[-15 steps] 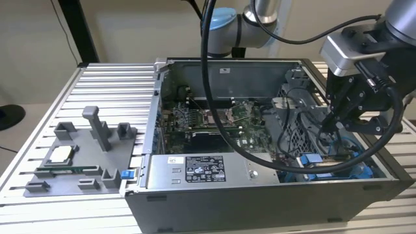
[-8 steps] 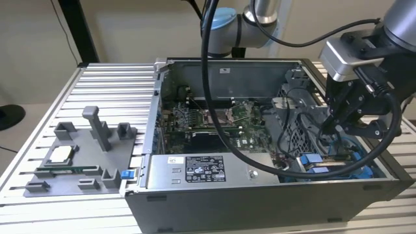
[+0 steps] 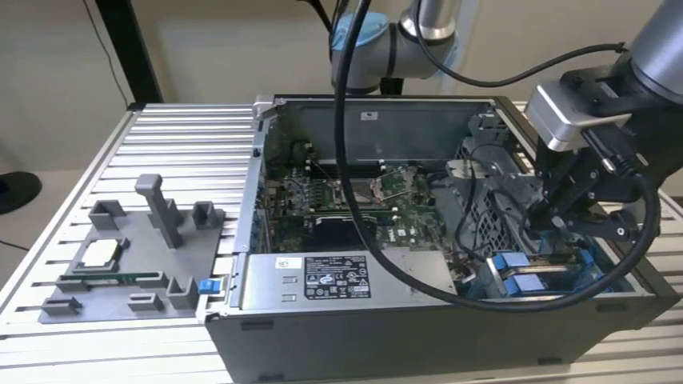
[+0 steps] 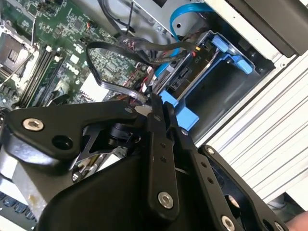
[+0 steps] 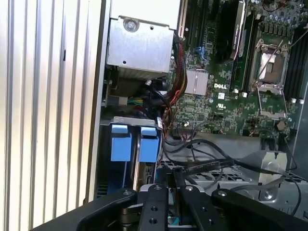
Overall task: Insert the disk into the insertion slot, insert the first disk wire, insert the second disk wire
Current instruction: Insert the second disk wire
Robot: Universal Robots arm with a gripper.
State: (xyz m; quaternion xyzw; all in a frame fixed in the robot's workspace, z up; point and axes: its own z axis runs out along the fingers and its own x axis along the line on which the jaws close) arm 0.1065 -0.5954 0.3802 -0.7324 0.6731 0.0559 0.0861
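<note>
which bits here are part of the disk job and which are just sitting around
Job:
- gripper, low over the drive bay
- blue disk carrier in the insertion slot
- black wire by the gripper

Lying about:
- grey tray of parts on the table
- power supply box
- motherboard

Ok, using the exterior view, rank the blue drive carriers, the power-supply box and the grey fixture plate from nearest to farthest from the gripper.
1. Blue drive carriers, just below the gripper, at the case's right end.
2. Power-supply box, along the case's front edge.
3. Grey fixture plate, outside the case, at the exterior view's far left.
</note>
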